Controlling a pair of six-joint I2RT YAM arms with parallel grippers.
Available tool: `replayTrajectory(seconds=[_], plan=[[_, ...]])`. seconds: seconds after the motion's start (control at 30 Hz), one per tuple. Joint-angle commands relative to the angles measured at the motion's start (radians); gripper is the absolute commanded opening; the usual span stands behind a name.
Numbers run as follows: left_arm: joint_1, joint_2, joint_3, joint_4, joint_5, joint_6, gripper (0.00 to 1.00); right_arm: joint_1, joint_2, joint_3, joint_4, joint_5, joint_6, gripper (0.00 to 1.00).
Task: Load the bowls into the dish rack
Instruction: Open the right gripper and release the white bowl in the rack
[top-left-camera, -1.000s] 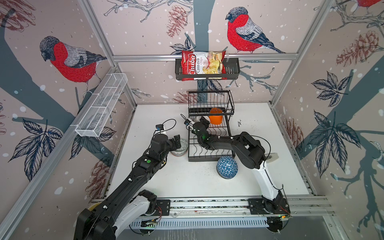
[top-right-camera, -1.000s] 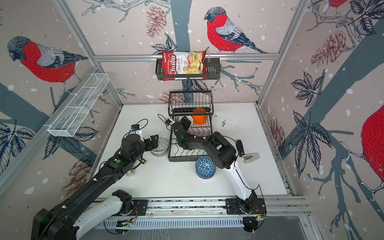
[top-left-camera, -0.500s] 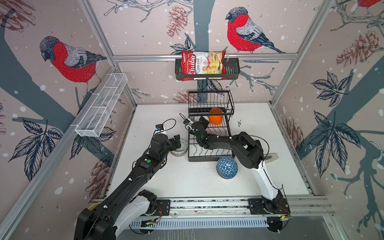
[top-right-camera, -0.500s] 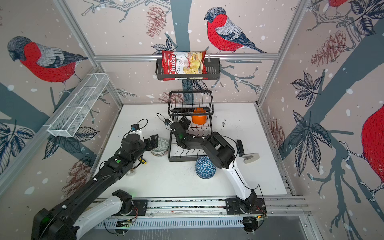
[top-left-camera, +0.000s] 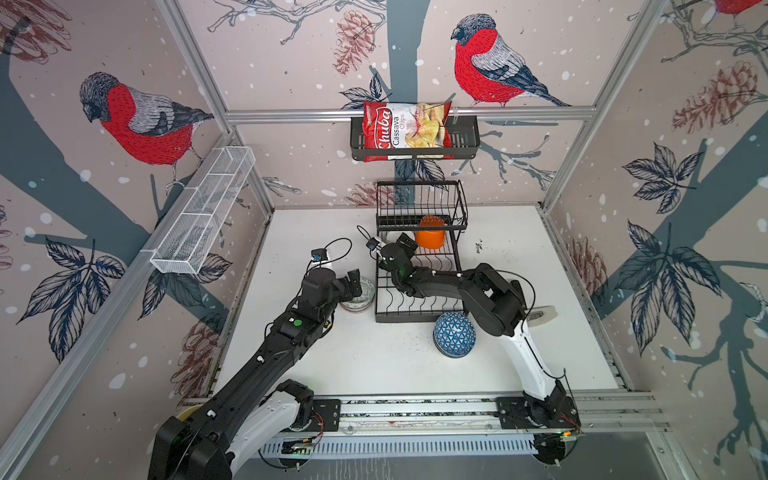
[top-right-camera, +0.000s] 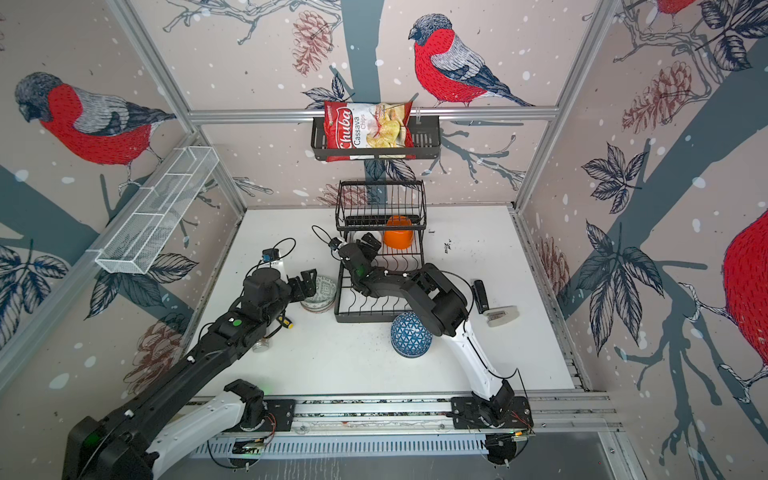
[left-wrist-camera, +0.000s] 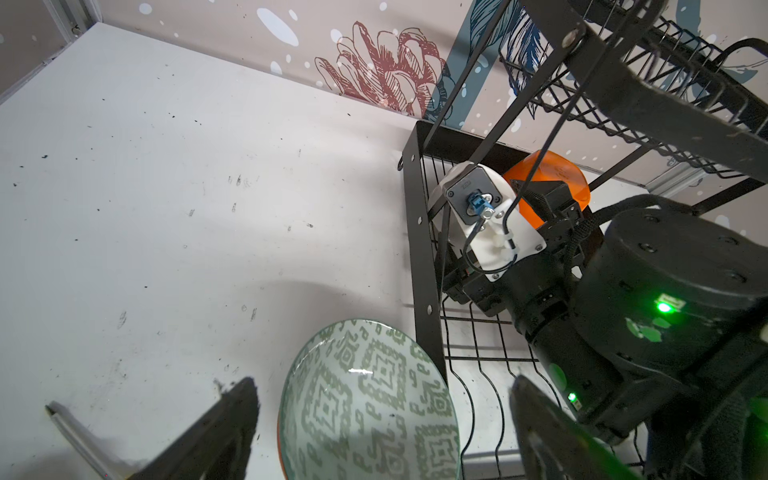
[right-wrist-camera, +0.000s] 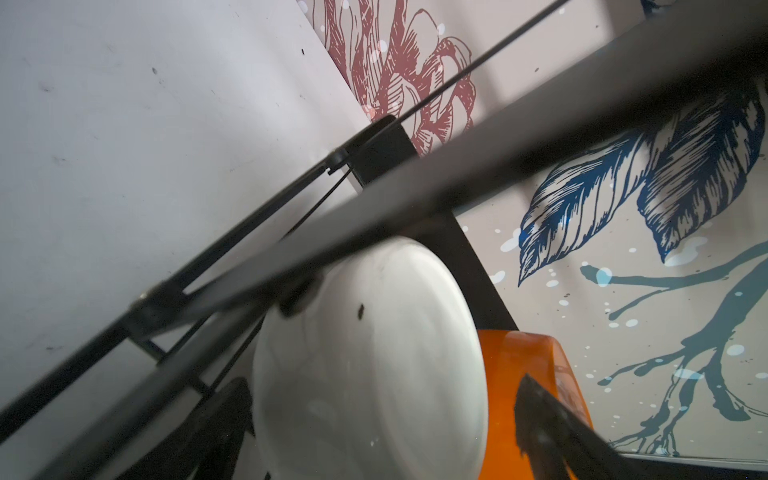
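Note:
A green-patterned bowl (top-left-camera: 358, 293) (top-right-camera: 320, 293) (left-wrist-camera: 365, 407) stands on the table just left of the black dish rack (top-left-camera: 417, 309) (top-right-camera: 374, 309). My left gripper (top-left-camera: 353, 286) (top-right-camera: 308, 284) (left-wrist-camera: 382, 386) hangs open over it, one finger on each side, not touching. My right gripper (top-left-camera: 405, 243) (top-right-camera: 370, 241) (right-wrist-camera: 382, 384) reaches into the rack under its raised tier. It is open around a plain white bowl (right-wrist-camera: 374, 353) that stands on edge beside the orange bowl (top-left-camera: 431, 237) (top-right-camera: 398, 237) (right-wrist-camera: 519, 374). A blue-patterned bowl (top-left-camera: 454, 334) (top-right-camera: 410, 334) stands upright in front of the rack.
The rack's raised basket tier (top-left-camera: 419, 203) hangs right above my right gripper. A wall basket with a chips bag (top-left-camera: 415, 133) and a white mesh shelf (top-left-camera: 203, 208) are on the walls. A stapler (top-right-camera: 503, 313), a screwdriver (top-right-camera: 284, 322) and a small jar (top-right-camera: 262, 345) lie on the table.
My right gripper's jaws have spread wider around the white bowl and the wrist has shifted slightly. The left arm has not moved.

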Motion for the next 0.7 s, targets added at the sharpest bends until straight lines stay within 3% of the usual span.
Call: replayTrajectory(seconds=[0.0,0.67], plan=[[0.002,-0.001,0.0,0.028,0.007,0.004,0.94,0.01,-0.007,0.005,-0.005,-0.046,0.075,0.99],[0.002,-0.021,-0.003,0.014,0.003,0.0,0.94,0.011,-0.147,-0.147,0.008,-0.056,0.165,1.0]])
